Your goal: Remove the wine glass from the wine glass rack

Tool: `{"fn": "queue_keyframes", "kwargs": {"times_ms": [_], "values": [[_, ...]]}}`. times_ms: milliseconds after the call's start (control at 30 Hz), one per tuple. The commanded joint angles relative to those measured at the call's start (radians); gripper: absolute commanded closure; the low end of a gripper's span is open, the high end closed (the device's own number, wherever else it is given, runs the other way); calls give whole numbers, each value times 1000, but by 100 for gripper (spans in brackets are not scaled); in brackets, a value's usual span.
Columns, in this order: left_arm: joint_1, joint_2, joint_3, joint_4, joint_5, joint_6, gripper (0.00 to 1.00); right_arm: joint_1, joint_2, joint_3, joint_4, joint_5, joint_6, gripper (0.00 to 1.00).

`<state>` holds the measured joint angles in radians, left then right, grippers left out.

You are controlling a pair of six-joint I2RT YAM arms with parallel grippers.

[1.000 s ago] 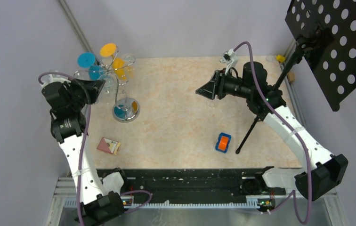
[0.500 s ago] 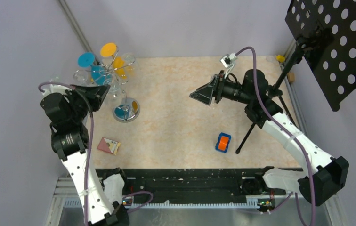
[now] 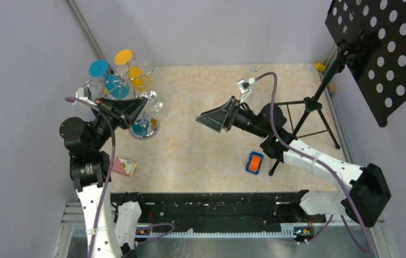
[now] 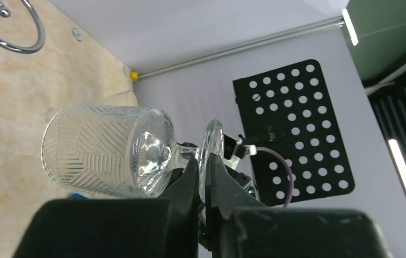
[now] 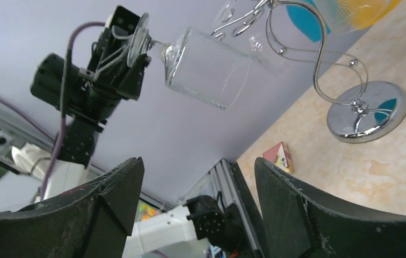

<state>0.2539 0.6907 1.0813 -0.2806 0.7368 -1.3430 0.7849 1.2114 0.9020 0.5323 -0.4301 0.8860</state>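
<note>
Aloft: clear, cut-patterned wine glass point(image 4: 109, 150), tipped on its side in the air, touching none of the curled arms
Left arm: left gripper point(image 4: 203, 161) pinched the round foot of the wine glass edge-on between its two black fingers, with the bowl pointing away from the wrist
Rack: silver wire wine glass rack point(image 5: 370, 110) with spiral arms, wavy stem and round chrome base stood at the far left of the beige table point(image 3: 206, 145)
Glass position: just beside the rack's upper arms, on the side facing the right arm
Hanging on the rack: a teal-footed glass point(image 3: 98, 68) and an orange-footed glass point(image 3: 123, 56), upside down
Right arm: right gripper point(image 5: 198, 166) had its jaws spread wide with nothing between them, aimed toward the held glass and apart from it
Table, left: small pink and tan box point(image 3: 123, 166), near the left arm
Table, centre right: orange and blue toy block point(image 3: 254, 162), close to a foot of the black tripod stand point(image 3: 308, 107)
Far right: black perforated panel point(image 3: 383, 48), raised above the table edge
</note>
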Motion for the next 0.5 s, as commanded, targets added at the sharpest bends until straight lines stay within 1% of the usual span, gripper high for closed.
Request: {"fn": "queue_keyframes", "kwargs": {"times_ms": [0,100,267,333,467], "values": [[-41,-11,-77,392,26,-187,100,31,-4,-28,186,161,140,20],[-51,6,-93,456,55,-225,100,38,-9,-55,209,219,176,19],[-81,20,-142,635,53,-375,100,39,2,-108,339,255,264,20],[-97,28,-148,703,41,-446,100,42,11,-106,346,273,307,21],[-143,37,-121,707,19,-515,100,53,43,-52,350,252,329,22]]}}
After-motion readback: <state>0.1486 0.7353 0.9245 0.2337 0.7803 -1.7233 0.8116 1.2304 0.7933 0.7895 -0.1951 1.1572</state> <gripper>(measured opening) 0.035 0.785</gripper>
